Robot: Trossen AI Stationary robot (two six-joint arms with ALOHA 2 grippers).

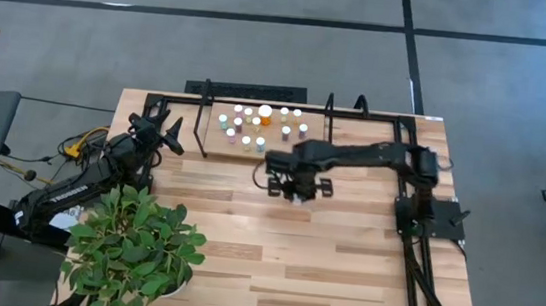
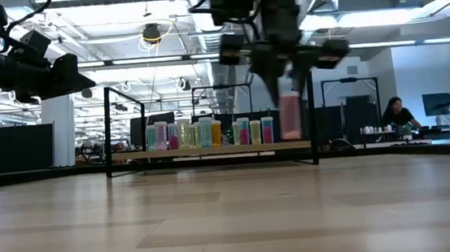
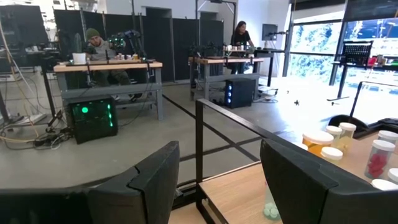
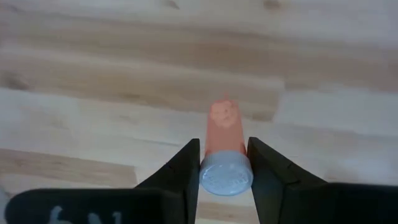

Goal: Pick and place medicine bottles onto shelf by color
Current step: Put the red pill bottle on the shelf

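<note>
While no label reads | right hand [image 4: 225, 163] clamped on pink bottle [image 4: 225, 134] | left hand [image 3: 217, 180] apart, empty

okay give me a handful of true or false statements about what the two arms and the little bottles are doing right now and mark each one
1. The right gripper is shut on a pink bottle. True.
2. That pink bottle stands on the tabletop. False: in the low view it hangs clear above the table, held near its cap.
3. The left gripper holds a bottle too. False: its fingers are apart with nothing between them, off by the shelf's left end.
4. Several bottles already stand on the shelf. True: a cluster of them sits on its board.
5. The potted plant sits on the shelf. False: it stands at the table's near left corner, away from the shelf.
</note>
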